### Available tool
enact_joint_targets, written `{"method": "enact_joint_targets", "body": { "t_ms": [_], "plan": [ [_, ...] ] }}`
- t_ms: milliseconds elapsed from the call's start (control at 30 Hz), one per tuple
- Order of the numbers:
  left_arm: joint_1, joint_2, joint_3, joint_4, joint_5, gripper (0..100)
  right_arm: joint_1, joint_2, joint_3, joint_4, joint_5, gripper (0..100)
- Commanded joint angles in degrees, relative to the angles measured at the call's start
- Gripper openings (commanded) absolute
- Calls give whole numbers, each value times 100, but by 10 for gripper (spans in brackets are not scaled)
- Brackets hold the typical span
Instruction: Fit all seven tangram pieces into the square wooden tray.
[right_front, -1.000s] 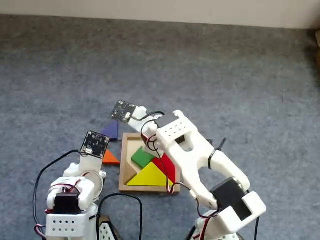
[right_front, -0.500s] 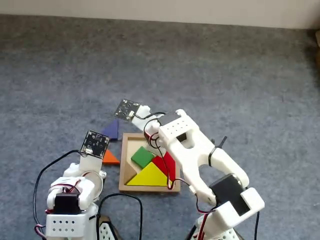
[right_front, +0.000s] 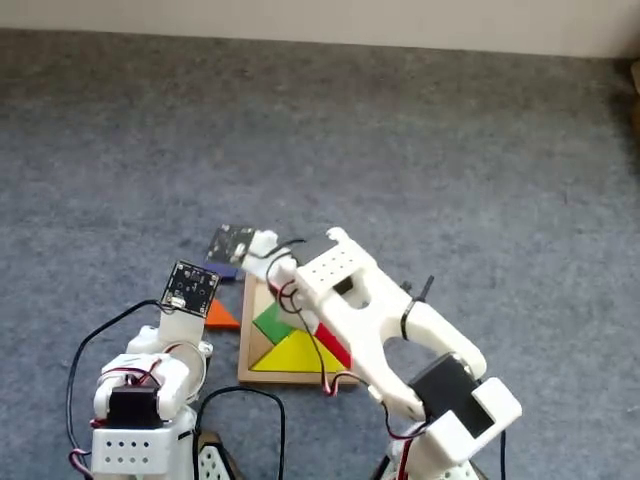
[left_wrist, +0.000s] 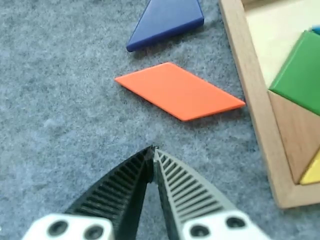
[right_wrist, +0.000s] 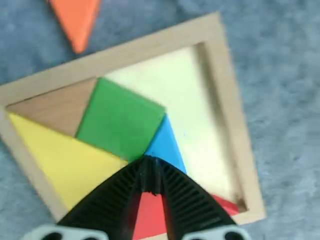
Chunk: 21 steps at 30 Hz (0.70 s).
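On the grey surface (right_front: 450, 150), the square wooden tray (right_wrist: 125, 47) holds a green square (right_wrist: 120, 120), yellow triangle (right_wrist: 65, 160), brown triangle (right_wrist: 57, 107), light blue triangle (right_wrist: 165, 142) and red piece (right_wrist: 150, 215). The right arm (right_front: 380, 320) lies across the tray, hiding its far side in the high view. Its jaws are closed together above the light blue triangle. An orange parallelogram (left_wrist: 180, 91) and a dark blue triangle (left_wrist: 167, 20) lie outside the rim. The left arm (right_front: 150, 380) has its jaws closed together, just short of the parallelogram.

In the pale wooden tray (right_wrist: 227, 85): green square (right_wrist: 120, 120), yellow triangle (right_wrist: 62, 160), light-blue triangle (right_wrist: 165, 145), red piece (right_wrist: 223, 203). Outside: orange parallelogram (left_wrist: 180, 91), navy triangle (left_wrist: 167, 20), grey surface (left_wrist: 60, 100).
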Motion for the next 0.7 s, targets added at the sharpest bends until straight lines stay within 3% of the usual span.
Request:
{"method": "enact_joint_targets", "body": {
  "t_ms": [0,300,667],
  "plan": [
    [92,-110,110,26,44,7,-303,-171,57,330,62,5],
    [92,-110,110,26,44,7,-444,-400,48,400,35,5],
    [92,-110,110,26,44,7,180,-3152,1033,664,18,5]
  ]
}}
